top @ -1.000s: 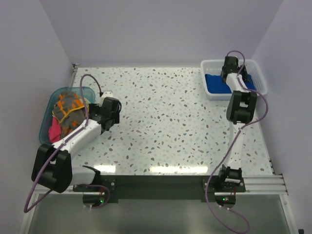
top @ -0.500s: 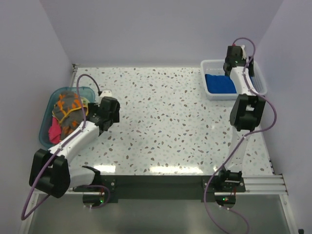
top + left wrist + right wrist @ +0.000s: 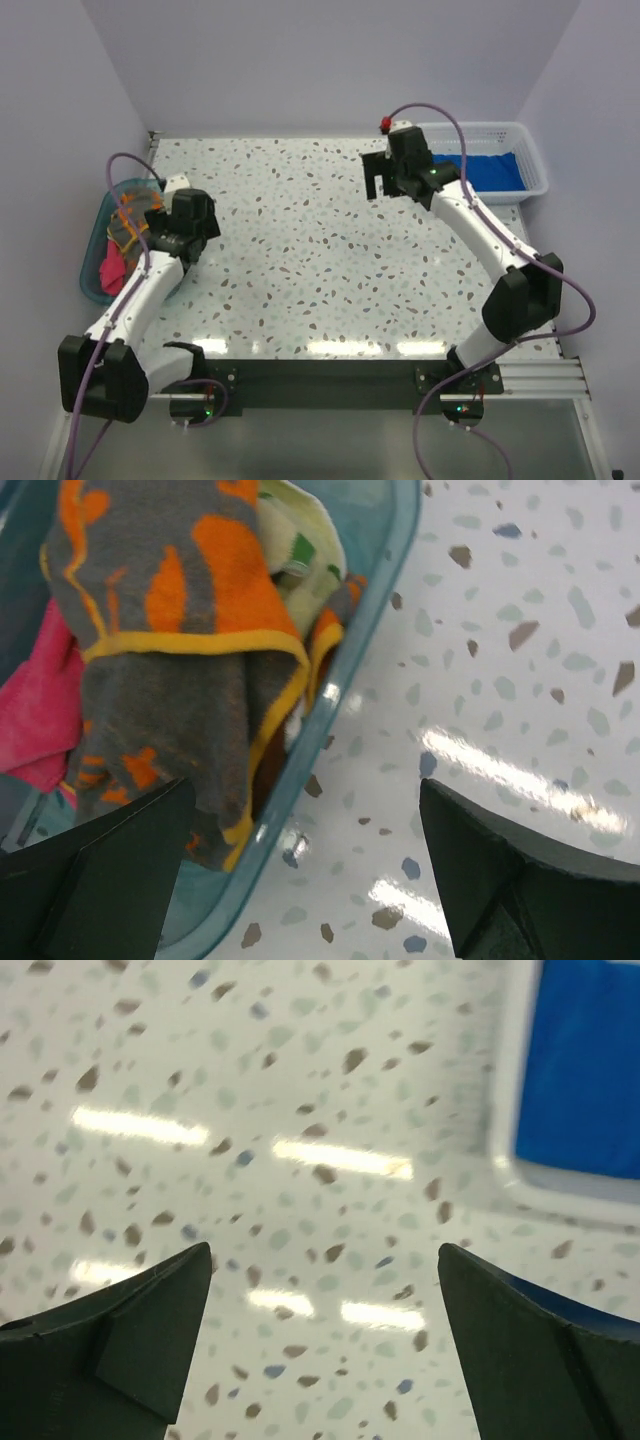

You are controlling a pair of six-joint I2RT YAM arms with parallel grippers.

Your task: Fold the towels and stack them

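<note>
Several towels lie heaped in the teal tub (image 3: 340, 670) at the left: an orange and grey one (image 3: 170, 680) on top, a pink one (image 3: 35, 710) beside it, a green and yellow patterned one (image 3: 300, 550) behind. My left gripper (image 3: 305, 805) hovers open over the tub's right rim, one finger above the orange towel (image 3: 125, 225), nothing held. A royal blue towel (image 3: 490, 170) lies flat in the white basket (image 3: 535, 185) at the back right. My right gripper (image 3: 383, 185) hangs open and empty over the table, left of the basket. In the right wrist view the blue towel (image 3: 590, 1070) shows at upper right.
The speckled table (image 3: 320, 260) spreads between the tub (image 3: 95, 280) and the basket. Purple cables loop off both arms. Walls close the table in on the left, back and right.
My right gripper has opened, leaving the blue towel in the basket, and has swung left out over the table. My left gripper has moved left to the tub's rim, still open.
</note>
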